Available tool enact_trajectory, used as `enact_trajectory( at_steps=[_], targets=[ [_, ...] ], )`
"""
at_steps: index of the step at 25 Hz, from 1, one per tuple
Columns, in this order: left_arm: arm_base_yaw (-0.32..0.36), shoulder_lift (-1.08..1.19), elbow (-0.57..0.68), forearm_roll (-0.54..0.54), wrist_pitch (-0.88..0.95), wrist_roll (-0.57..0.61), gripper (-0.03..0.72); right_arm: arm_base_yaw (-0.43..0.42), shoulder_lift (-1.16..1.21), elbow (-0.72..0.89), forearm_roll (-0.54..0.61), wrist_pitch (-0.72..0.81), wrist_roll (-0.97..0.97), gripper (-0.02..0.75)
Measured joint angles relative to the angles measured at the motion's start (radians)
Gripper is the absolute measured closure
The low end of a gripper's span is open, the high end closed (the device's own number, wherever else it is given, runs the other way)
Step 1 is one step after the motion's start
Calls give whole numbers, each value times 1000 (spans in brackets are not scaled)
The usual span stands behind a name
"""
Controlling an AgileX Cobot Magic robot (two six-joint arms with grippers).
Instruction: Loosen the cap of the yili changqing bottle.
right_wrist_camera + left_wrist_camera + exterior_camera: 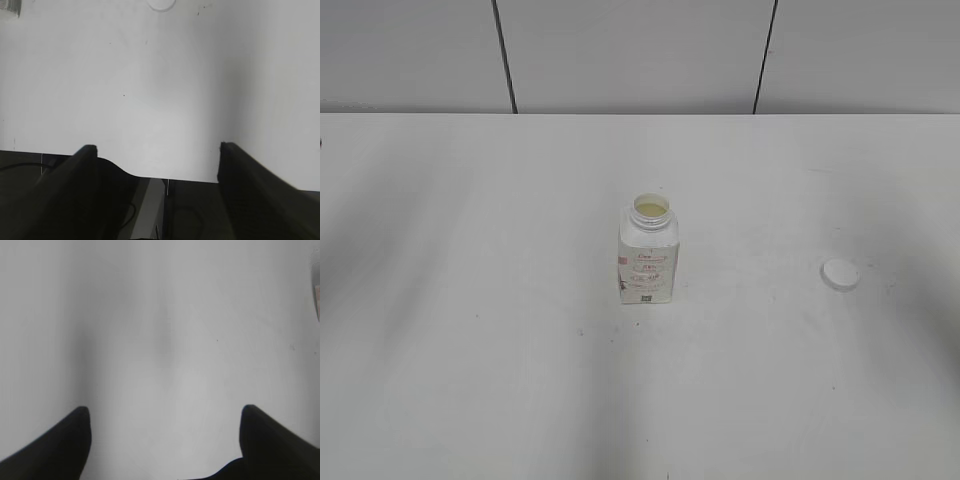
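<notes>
The yili changqing bottle (648, 252) stands upright in the middle of the white table, its neck open with pale liquid showing inside. A sliver of it shows at the right edge of the left wrist view (317, 290) and at the top left corner of the right wrist view (10, 7). The white cap (840, 274) lies flat on the table to the bottle's right, apart from it; it also shows at the top of the right wrist view (161, 4). My left gripper (165, 415) is open and empty over bare table. My right gripper (156, 149) is open and empty near the table's front edge. Neither gripper shows in the exterior view.
The white table (470, 330) runs back to a grey panelled wall (620, 50). In the right wrist view the table's front edge (165, 178) lies between my jaws, with dark floor and cables below it.
</notes>
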Motion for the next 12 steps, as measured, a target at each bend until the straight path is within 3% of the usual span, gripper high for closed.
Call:
enact_trajectory(
  at_steps=[12],
  targets=[
    [0, -486, 232, 24, 2, 0, 148, 0, -489, 123, 0, 2, 1, 153]
  ],
)
